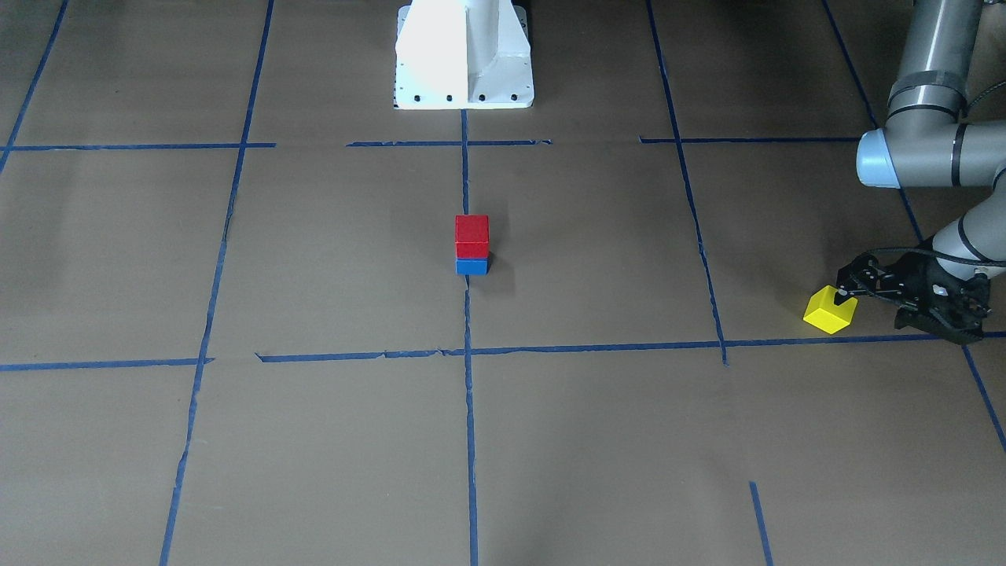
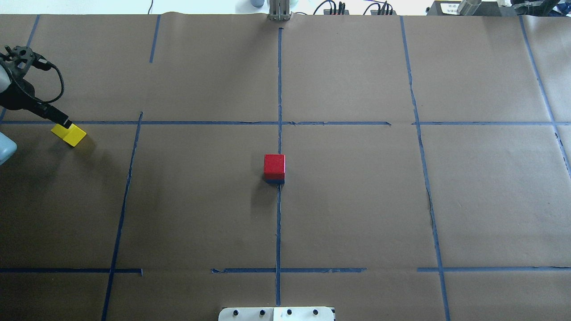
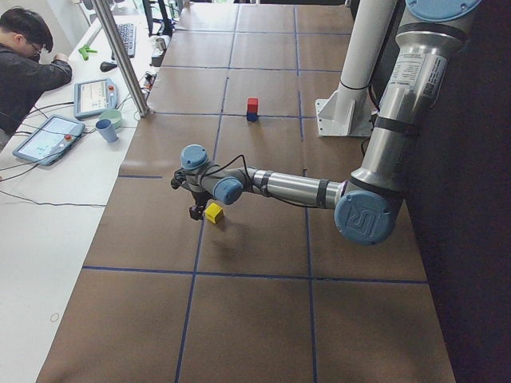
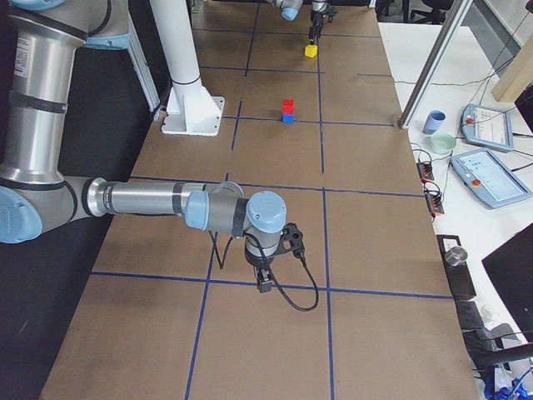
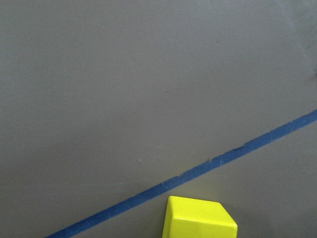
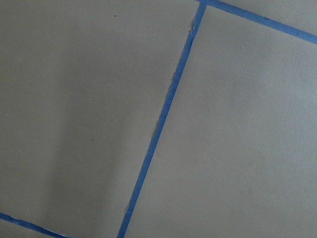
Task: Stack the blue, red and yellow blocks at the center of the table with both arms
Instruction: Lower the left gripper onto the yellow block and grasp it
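Yellow block (image 1: 827,313) at left gripper (image 1: 843,298); elbow cap (image 3: 366,219) apparently UR-marked.

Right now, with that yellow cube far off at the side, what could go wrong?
The left gripper could meet the yellow cube only near one edge, so a grasp might slip. The red cube on the blue cube makes a narrow tower; a clumsy placement could knock it over.

You've got bright, even light here; a soft shadow spills beside the red block (image 2: 274,164) on the desk (image 2: 357,200), and the white base (image 1: 464,47) glares.
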